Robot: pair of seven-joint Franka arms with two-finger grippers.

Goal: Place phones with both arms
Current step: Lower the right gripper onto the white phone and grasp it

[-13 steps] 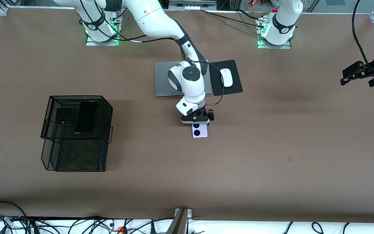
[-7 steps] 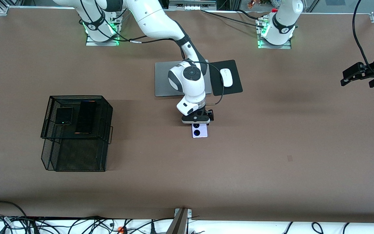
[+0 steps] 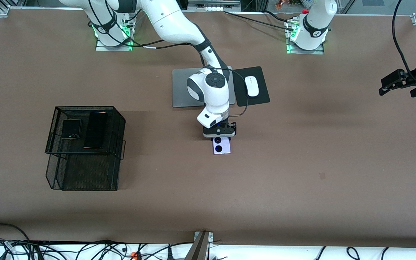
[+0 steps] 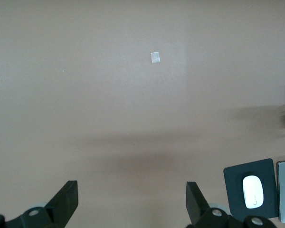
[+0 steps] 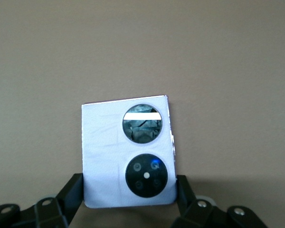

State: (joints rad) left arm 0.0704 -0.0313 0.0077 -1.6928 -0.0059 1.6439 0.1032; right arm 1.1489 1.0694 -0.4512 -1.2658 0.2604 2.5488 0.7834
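A lilac-white phone [image 3: 222, 146] [image 5: 104, 142] with two black circles lies flat mid-table, nearer the front camera than the laptop. My right gripper [image 3: 219, 135] [image 5: 129, 190] is down over its camera end, and its fingers [image 5: 72, 192] press both side edges: shut on it. A small squarish black phone [image 3: 71, 129] and a long slim black phone [image 3: 95, 130] lie on top of the black wire basket [image 3: 85, 175] toward the right arm's end. My left gripper [image 3: 382, 86] [image 4: 131, 190] hangs open and empty over bare table at the left arm's end, waiting.
A silver laptop [image 3: 181, 88] lies closed under the right arm's wrist. Beside it a white mouse [image 3: 252, 86] [image 4: 252, 191] rests on a black pad [image 3: 262, 97]. Cables trail along the table edge nearest the front camera.
The right gripper's fingers have closed in onto the lilac-white phone's sides, and the hand shifted slightly. The left arm has barely moved.
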